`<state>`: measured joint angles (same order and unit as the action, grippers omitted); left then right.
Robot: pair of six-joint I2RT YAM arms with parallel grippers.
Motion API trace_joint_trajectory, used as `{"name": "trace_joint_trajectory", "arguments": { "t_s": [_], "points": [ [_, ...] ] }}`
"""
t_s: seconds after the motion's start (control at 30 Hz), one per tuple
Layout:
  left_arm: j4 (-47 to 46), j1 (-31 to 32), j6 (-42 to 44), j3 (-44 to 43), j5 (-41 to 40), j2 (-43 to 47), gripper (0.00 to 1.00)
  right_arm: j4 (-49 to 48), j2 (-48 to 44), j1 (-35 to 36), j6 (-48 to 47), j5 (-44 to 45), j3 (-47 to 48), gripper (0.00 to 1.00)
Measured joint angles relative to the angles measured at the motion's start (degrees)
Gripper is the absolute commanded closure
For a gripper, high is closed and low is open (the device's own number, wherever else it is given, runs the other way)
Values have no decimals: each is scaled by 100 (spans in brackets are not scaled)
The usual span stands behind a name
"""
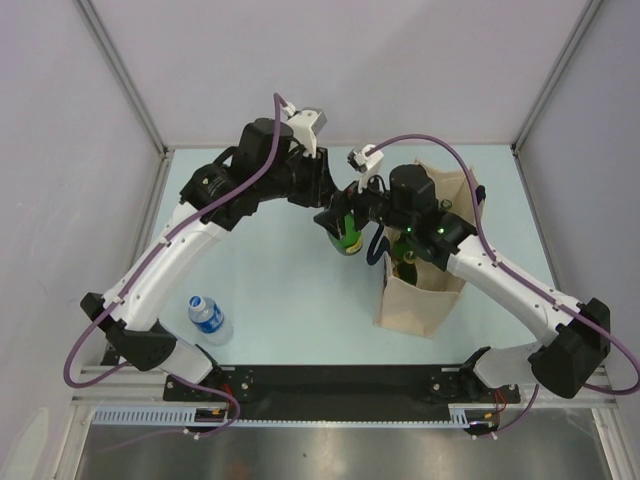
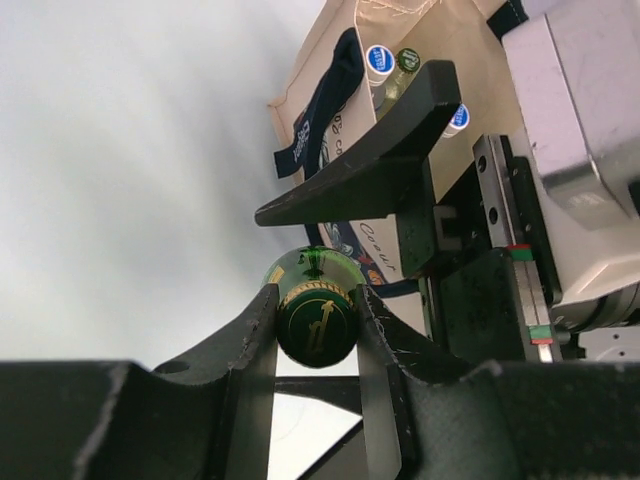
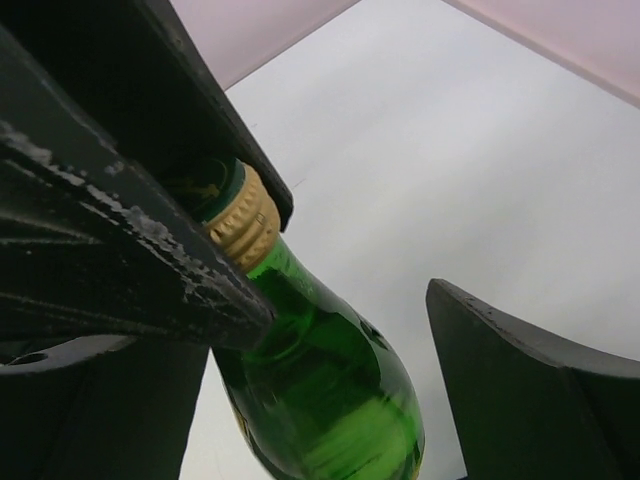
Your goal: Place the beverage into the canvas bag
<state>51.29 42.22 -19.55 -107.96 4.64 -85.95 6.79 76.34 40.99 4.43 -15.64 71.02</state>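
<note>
Near the middle of the table, just left of the canvas bag, my left gripper is clamped on the cap of the green bottle. The left wrist view looks end-on at the cap, with a pad pressed against each side of it. My right gripper stands wide apart around the bottle's shoulder. The right wrist view shows a clear gap between the glass and one finger, so that hand grips nothing. The bottle's base hangs above the table.

I judge this bottle to be glass: stiff, fairly heavy if full, smooth and slick on the body, and breakable if it drops or knocks hard. The ribbed gold cap gives my pads some bite, but it is a small hold at the very top, so the weight below may swing. The neck just under the cap, or the shoulder where my right fingers stand, looks like a steadier place.

The bag stands upright, right of the middle and closer to the near edge than the far one. It is soft-walled, with dark strap handles drooping by its mouth. Other bottles are inside already, so I expect glass to meet glass unless I lower gently into the free space.
</note>
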Motion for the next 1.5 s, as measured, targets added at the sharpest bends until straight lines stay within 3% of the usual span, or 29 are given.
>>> {"name": "trace_joint_trajectory", "arguments": {
  "t_s": [0.13, 0.17, 0.23, 0.27, 0.4, 0.6, 0.7, 0.9, 1.0, 1.37, 1.5],
  "points": [
    [31, 2, -201, -39, -42, -2, 100, -164, 39, 72, 7, 35, 0, 35],
    [44, 4, -249, -39, -59, -2, 100, -188, 46, 85, 11, 37, 0, 49],
    [76, 4, -341, -39, -133, -7, 100, -251, 61, 96, -2, -4, 0, 65],
    [55, 4, -382, -50, -155, -24, 100, -284, 70, 96, -2, -11, 0, 78],
    [131, 7, -549, -57, -236, -44, 100, -306, 92, 146, 46, -70, 0, 99],
    [133, 7, -745, -57, -289, -63, 94, -306, 96, 105, 72, -225, 0, 100],
    [116, 7, -883, -57, -328, -70, 72, -304, 96, 9, 164, -380, 0, 100],
    [-26, 20, -1189, -48, -492, -68, 48, -317, 90, -144, 358, -702, 0, 100],
    [-407, 20, -1309, -48, -590, 0, 42, -66, 94, -181, 396, -782, 0, 100],
    [-979, 9, -1403, 286, -887, 459, 41, 173, 90, -332, 533, -1036, -2, 100],
    [-1113, -33, -1397, 754, -973, 756, 34, 199, 63, -514, 623, -1078, -2, 100]
  ]
}}
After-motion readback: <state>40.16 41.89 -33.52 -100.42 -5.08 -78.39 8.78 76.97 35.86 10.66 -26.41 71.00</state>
